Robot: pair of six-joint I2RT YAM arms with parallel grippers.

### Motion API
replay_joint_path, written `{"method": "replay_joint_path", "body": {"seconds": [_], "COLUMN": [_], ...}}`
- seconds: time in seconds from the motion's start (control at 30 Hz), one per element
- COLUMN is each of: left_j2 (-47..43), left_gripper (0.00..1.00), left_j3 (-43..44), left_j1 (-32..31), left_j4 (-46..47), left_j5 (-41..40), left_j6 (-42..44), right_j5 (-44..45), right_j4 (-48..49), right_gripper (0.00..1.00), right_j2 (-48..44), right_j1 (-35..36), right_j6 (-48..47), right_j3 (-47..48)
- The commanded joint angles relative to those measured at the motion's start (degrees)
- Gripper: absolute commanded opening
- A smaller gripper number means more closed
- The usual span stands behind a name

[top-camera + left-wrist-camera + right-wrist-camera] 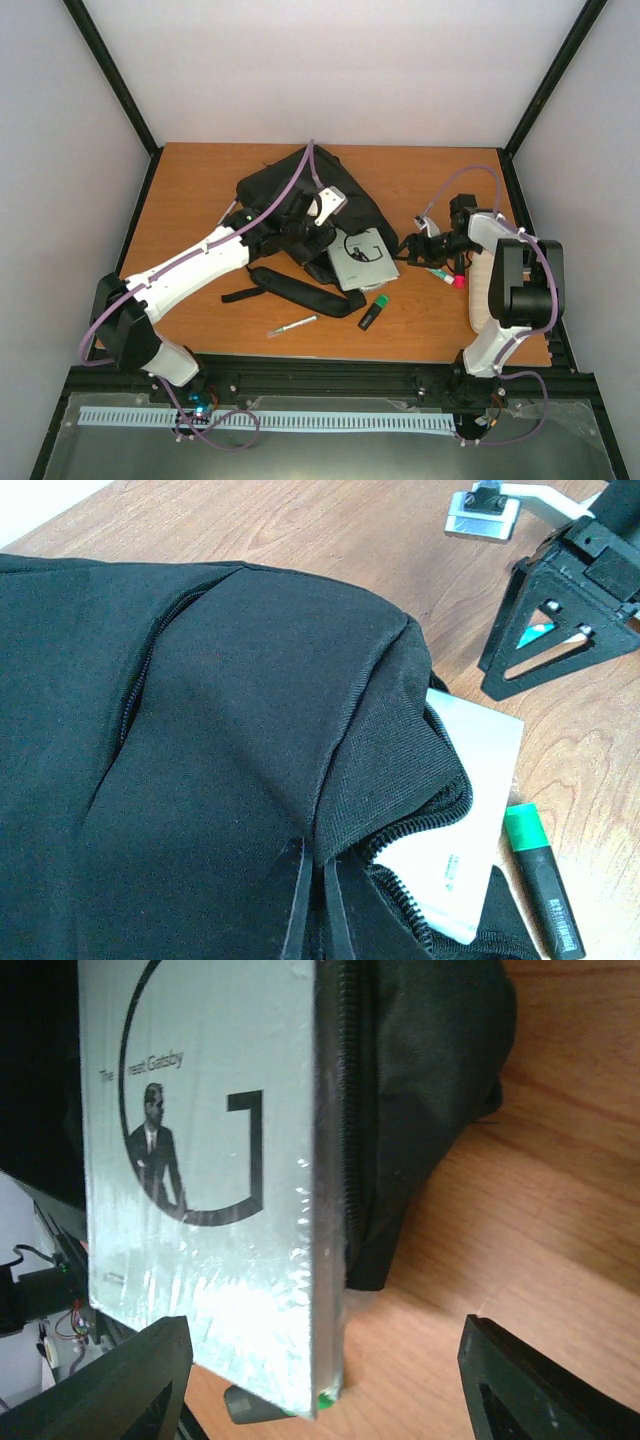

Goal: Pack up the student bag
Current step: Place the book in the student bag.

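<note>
The student bag (pixel 290 195) is a large black backpack lying at mid-table, and its fabric fills the left wrist view (pixel 200 730). My left gripper (pixel 315 222) (pixel 318 860) is shut on a fold of the bag's fabric beside the open zip. A grey book (pixel 362 258) (pixel 200 1160) titled The Great Gatsby sticks out of the bag's opening (pixel 420 1080). My right gripper (pixel 420 245) (pixel 327 1330) stands open. The book's lower corner lies between its wide-apart fingers, which do not touch it.
A green highlighter (pixel 373 312) (pixel 540 880) lies just below the book. A pen (pixel 292 326) lies near the front edge. A teal and red marker (pixel 447 277) and a cream pouch (pixel 482 285) sit by the right arm. A bag strap (pixel 300 292) trails forward.
</note>
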Motion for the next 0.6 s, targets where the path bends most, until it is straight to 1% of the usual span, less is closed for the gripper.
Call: {"method": "replay_joint_path", "body": {"seconds": [0.0,0.07,0.27,0.43,0.57], "left_j2": [-3.3,-3.4,-3.0,-2.3,-2.0], "left_gripper": [0.01,0.01,0.01,0.01,0.01], "left_j3": [1.1,1.2,2.0,2.0,2.0], "left_j1": [-0.2,-0.3,-0.3,-0.3,-0.3], "left_j4": [6.5,6.5,6.2,6.3,6.4], "left_j5": [0.3,0.2,-0.5,-0.8,-0.7], "left_j6": [1.5,1.6,2.1,2.0,2.0], "right_j5": [-2.9,-3.2,-3.8,-10.0,-13.3], "right_j4": [-1.1,-0.5,-2.1,-2.3,-2.4], "right_gripper": [0.75,0.75,0.73,0.68,0.67], "right_j2": [-3.0,-2.6,0.4,1.1,1.3], "right_j1": [0.0,0.2,1.8,3.9,4.8], "right_j6": [2.6,3.1,2.9,2.2,2.1], "right_j3": [-2.3,-3.5,-3.1,-4.0,-3.9]}}
